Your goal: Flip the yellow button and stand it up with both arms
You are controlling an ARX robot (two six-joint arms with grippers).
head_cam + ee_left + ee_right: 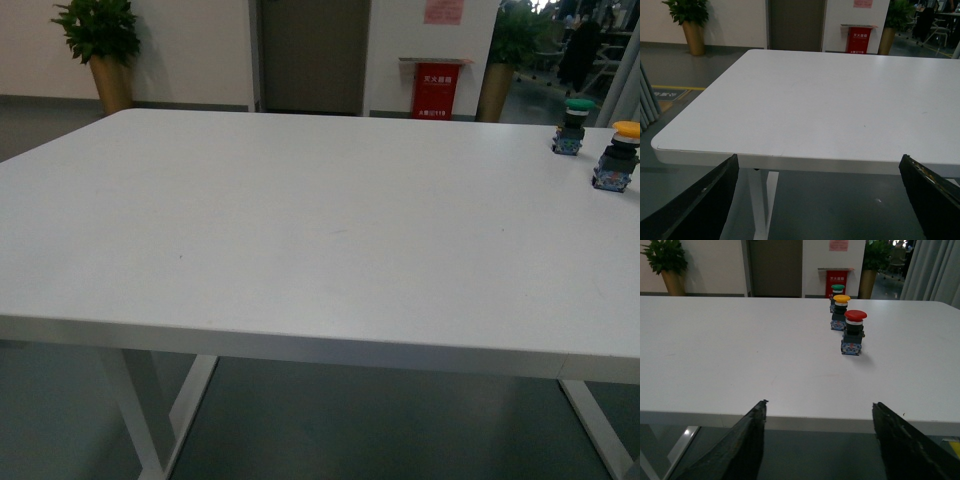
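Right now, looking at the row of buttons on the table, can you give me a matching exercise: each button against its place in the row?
Column 1:
1. red button
2. yellow button
3. green button

Column 2:
A. middle of the row
B. farthest from the right gripper
C. nearest to the right gripper

Pairs: 1-C, 2-A, 3-B
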